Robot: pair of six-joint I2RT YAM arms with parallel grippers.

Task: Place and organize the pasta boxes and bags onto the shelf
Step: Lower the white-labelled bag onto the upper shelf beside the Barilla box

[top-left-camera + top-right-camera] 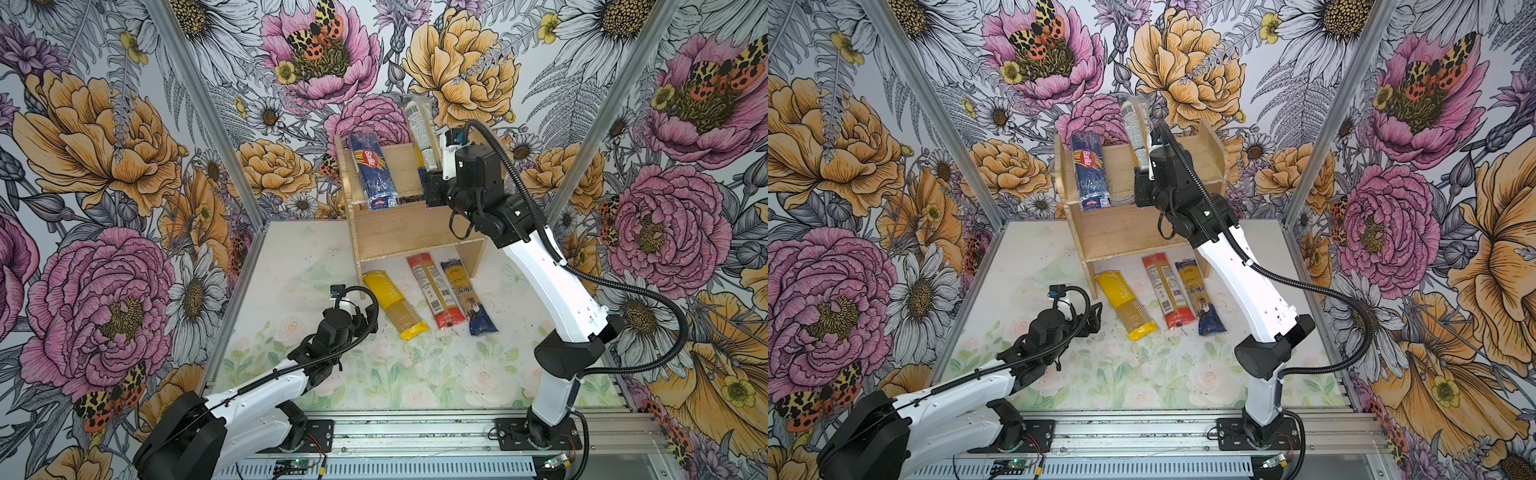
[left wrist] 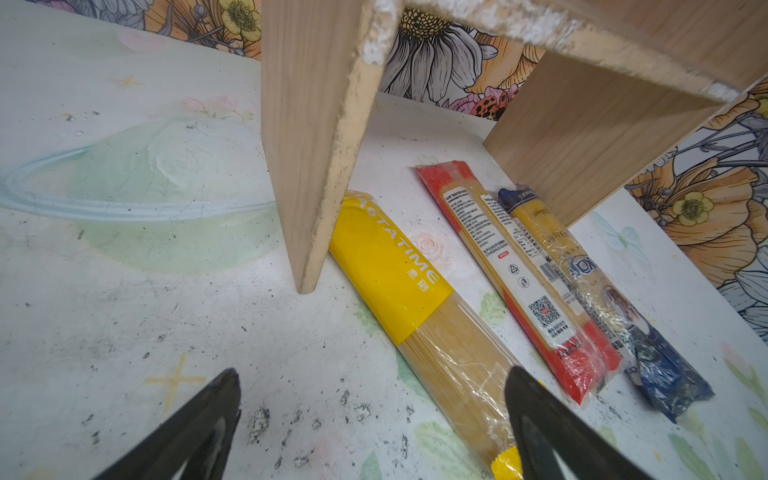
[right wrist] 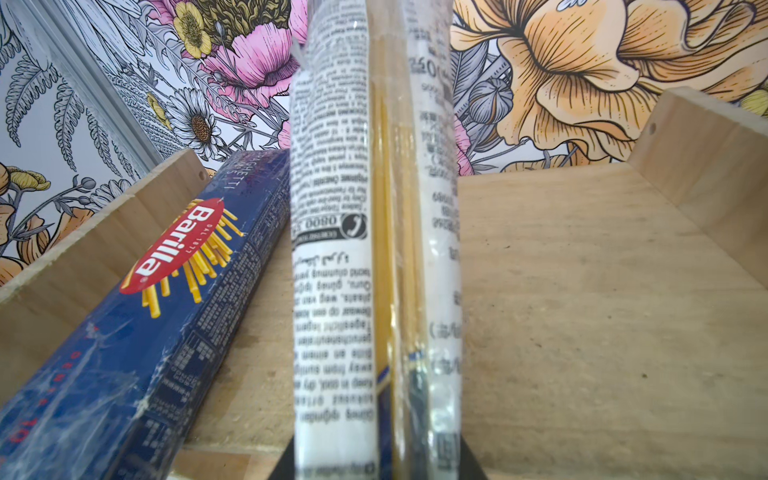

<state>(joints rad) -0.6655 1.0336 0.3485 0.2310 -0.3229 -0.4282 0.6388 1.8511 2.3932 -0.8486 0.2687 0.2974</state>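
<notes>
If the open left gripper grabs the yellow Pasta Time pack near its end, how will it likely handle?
The yellow Pasta Time pack is probably stiff: straight spaghetti strands fill it. Its glossy, crinkled film looks slippery, so it may slide in the left gripper. Gripped at one end, it will likely pivot downward.

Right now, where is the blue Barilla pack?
In both top views, the blue Barilla pack sits on the shelf, top tier, left end, near the white-labelled pack.

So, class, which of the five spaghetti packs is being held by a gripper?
The clear, white-labelled pack: it alone is clamped in the right gripper at the shelf.
</notes>
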